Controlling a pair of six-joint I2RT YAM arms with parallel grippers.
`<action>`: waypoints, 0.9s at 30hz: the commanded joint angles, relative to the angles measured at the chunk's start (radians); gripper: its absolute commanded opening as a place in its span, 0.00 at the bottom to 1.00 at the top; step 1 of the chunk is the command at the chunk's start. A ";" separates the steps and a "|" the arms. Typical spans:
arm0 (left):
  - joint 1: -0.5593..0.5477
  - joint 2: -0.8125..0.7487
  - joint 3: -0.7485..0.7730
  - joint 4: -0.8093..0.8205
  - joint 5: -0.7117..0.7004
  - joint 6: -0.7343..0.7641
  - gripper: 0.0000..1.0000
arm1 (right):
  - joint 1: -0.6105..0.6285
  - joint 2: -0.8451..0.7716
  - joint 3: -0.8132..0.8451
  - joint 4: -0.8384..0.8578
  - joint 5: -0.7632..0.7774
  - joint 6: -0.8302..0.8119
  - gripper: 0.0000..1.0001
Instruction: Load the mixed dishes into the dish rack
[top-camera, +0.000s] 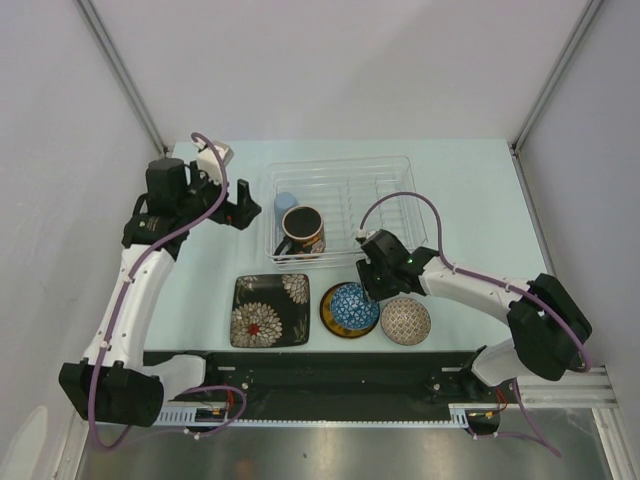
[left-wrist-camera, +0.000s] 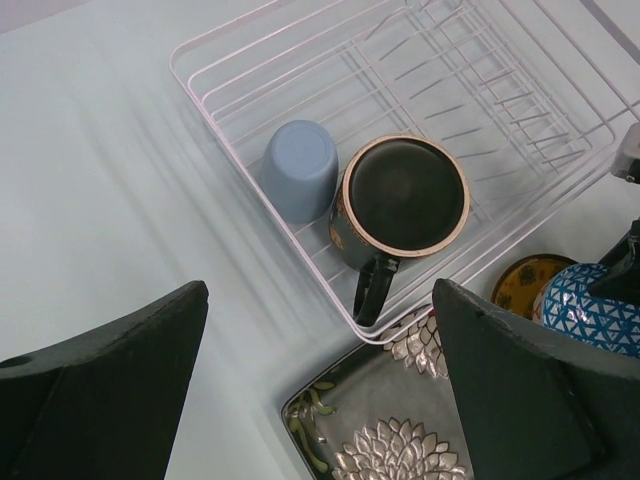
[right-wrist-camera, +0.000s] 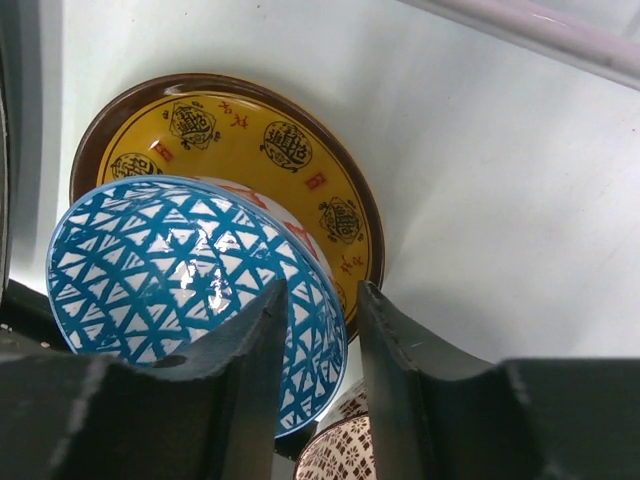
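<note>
The clear dish rack (top-camera: 400, 175) holds the pale blue cup (top-camera: 286, 205) and the dark floral mug (top-camera: 302, 230) at its left end; both also show in the left wrist view, cup (left-wrist-camera: 300, 170) and mug (left-wrist-camera: 405, 195). In front of it lie the black square floral plate (top-camera: 270, 310), the blue patterned bowl (top-camera: 352, 305) on the yellow saucer (top-camera: 328, 312), and the brownish bowl (top-camera: 405, 320). My right gripper (right-wrist-camera: 320, 295) is closing on the blue bowl's (right-wrist-camera: 170, 260) rim, one finger inside, and the bowl is tilted over the saucer (right-wrist-camera: 270, 150). My left gripper (left-wrist-camera: 320, 288) is open and empty, above the table left of the rack.
The rack's right two thirds (left-wrist-camera: 480, 80) hold nothing. The brownish bowl (right-wrist-camera: 345, 455) sits just right of the blue bowl. Bare table lies under my left gripper. Frame posts stand at the table's back corners; grey walls stand at both sides.
</note>
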 joint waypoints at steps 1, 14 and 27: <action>0.012 -0.036 -0.003 0.041 0.017 -0.018 1.00 | -0.006 0.006 0.026 0.019 -0.036 -0.026 0.33; 0.020 -0.035 -0.007 0.044 0.011 -0.003 1.00 | -0.006 -0.057 0.084 -0.001 -0.039 -0.044 0.00; 0.021 -0.030 0.023 0.041 0.020 -0.019 1.00 | -0.111 -0.098 0.742 -0.430 0.365 -0.201 0.00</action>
